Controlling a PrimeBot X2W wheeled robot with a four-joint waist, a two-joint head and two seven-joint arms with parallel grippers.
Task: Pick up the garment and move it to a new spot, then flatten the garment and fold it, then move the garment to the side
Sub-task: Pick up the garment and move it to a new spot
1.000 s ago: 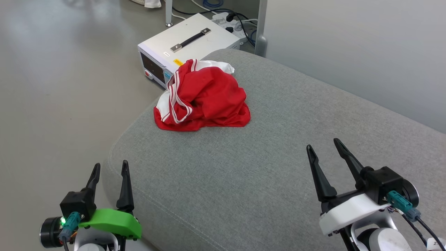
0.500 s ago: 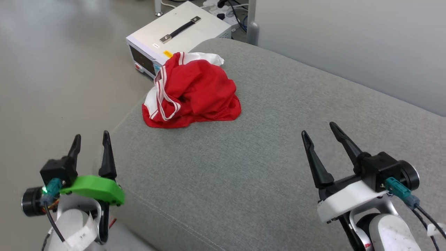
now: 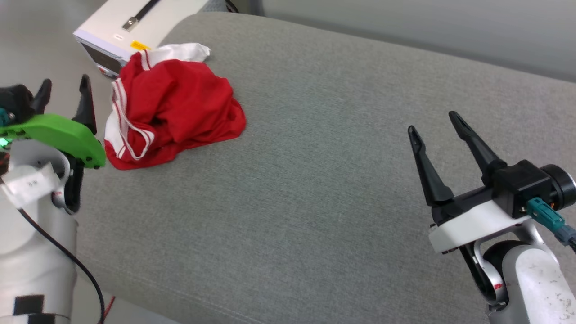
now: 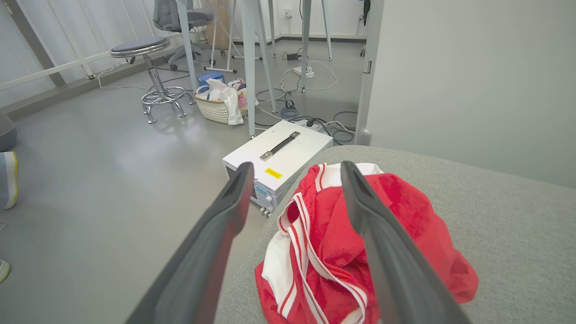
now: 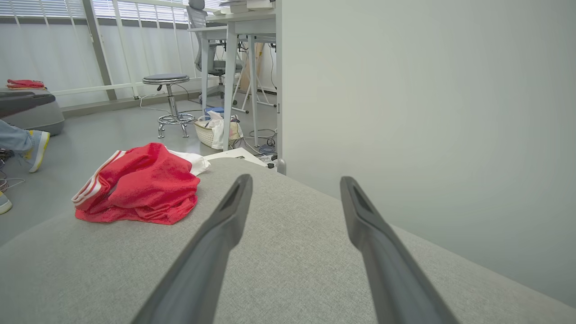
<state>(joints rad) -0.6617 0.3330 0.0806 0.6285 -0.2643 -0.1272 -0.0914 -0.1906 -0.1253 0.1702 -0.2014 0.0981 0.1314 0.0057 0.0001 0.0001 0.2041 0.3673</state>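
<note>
The garment point(image 3: 175, 112) is a crumpled red heap with white sleeves and red-white striped trim, lying near the far left corner of the grey cushion point(image 3: 315, 189). My left gripper point(image 3: 63, 85) hangs open just left of the heap, with nothing between its fingers. In the left wrist view the garment point(image 4: 405, 211) lies right behind the spread fingers point(image 4: 382, 252). My right gripper point(image 3: 434, 121) stands open over the cushion's right side, far from the cloth. In the right wrist view the garment point(image 5: 144, 189) sits at the left, beyond the fingers point(image 5: 216, 238).
A white box with a black handle point(image 3: 130, 22) stands on the floor past the cushion's far left corner. A pale wall point(image 5: 427, 112) borders the cushion's far side. On the floor beyond are a stool point(image 4: 148, 76), a basket point(image 4: 220, 103), cables and table legs. A person's shoe point(image 5: 36, 148) is at the left.
The head camera has swung, shifting the whole picture. My left gripper has risen and come forward to beside the garment. The garment lies as before. The right gripper stays open.
</note>
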